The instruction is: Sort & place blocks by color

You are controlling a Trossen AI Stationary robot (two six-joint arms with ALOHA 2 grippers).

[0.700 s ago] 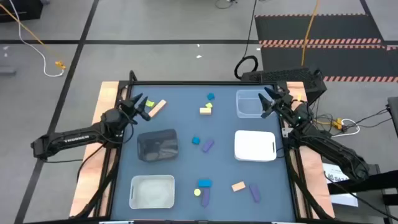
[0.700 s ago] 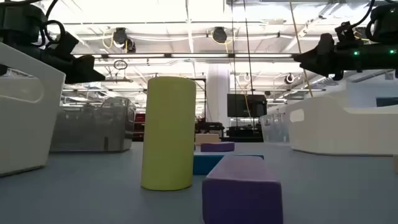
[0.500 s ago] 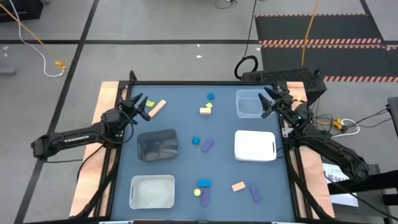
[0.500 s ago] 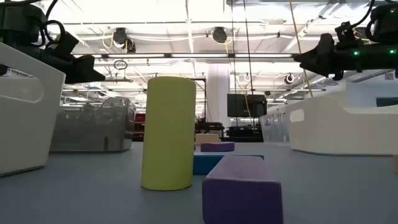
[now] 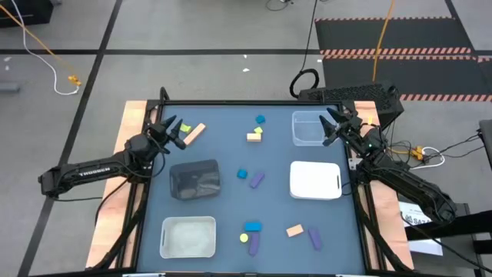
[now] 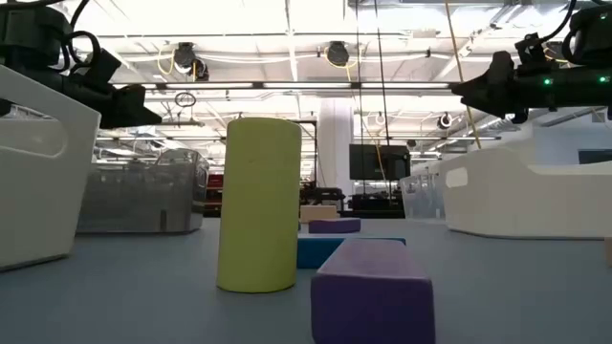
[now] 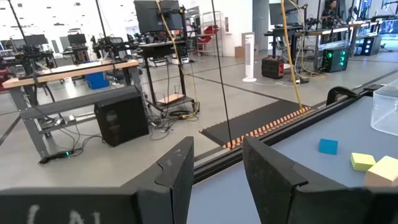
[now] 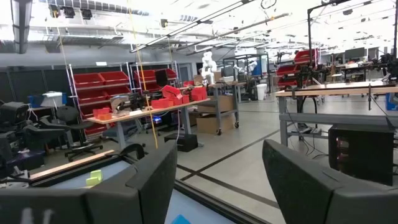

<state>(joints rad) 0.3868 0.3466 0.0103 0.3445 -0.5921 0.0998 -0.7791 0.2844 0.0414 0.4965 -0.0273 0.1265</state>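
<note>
table [image 5: 223, 154]: dark blue top, wood edges | bins: clear bin [image 5: 308, 128] upper right, white bin [image 5: 315, 181] right of centre, dark bin [image 5: 194, 178] left of centre, pale bin [image 5: 187, 236] lower left | blocks [image 5: 255, 180]: scattered singly, upper left, top centre, centre, bottom centre

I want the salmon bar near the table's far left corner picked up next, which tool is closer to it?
Left. The left tool is right beside the salmon bar, empty; the right tool is across the table by the clear bin.
</note>
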